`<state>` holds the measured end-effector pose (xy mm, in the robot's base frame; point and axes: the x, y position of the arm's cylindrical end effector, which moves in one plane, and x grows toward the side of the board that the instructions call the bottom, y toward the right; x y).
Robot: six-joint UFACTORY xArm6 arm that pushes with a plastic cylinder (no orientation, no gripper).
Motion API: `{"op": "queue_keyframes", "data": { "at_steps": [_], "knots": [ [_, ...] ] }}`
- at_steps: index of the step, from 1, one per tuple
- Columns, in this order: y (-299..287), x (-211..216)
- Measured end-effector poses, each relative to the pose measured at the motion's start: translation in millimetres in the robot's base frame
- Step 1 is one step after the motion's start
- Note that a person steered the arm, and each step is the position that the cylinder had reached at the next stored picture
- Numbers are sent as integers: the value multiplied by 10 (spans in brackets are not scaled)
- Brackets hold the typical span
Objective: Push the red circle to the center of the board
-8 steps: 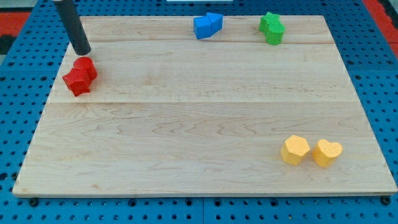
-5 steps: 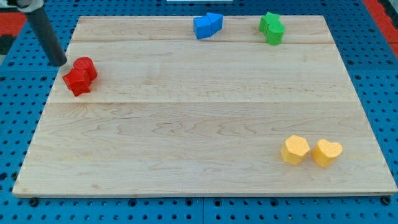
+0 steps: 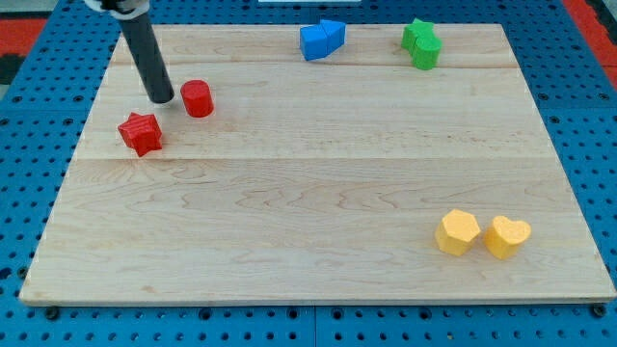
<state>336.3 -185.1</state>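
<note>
A pale wooden board (image 3: 318, 193) lies on a blue pegboard table (image 3: 29, 193), filling most of the view. My tip (image 3: 162, 98) rests on the board toward the view's upper left; the dark rod rises from it toward 11 o'clock and leaves the frame at the top. There is no gripper on this arm, so nothing is clasped or let go: the tip simply stands on the wood. The red circle (image 3: 198, 98) sits just beside the tip at 3 o'clock, with a narrow strip of wood showing between them, so the two are apart. The circle is well off toward 10 o'clock from the board's middle. A red star-like block (image 3: 141, 133) lies near the tip at about 7 o'clock, separate from the circle. At the board's top edge two blue blocks (image 3: 321, 39) touch each other, and further right two green blocks (image 3: 421, 43) do likewise. Toward 4 o'clock of the board's middle, two yellow blocks (image 3: 482, 233) sit side by side, the right one heart-shaped.
</note>
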Motion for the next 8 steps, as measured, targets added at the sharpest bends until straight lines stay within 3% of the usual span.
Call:
{"op": "queue_keyframes", "data": {
  "at_steps": [2,3,4,7,8],
  "knots": [
    [887,303],
    [1111,216],
    [936,-73],
    [1547,293],
    [1067,-158]
  ]
}}
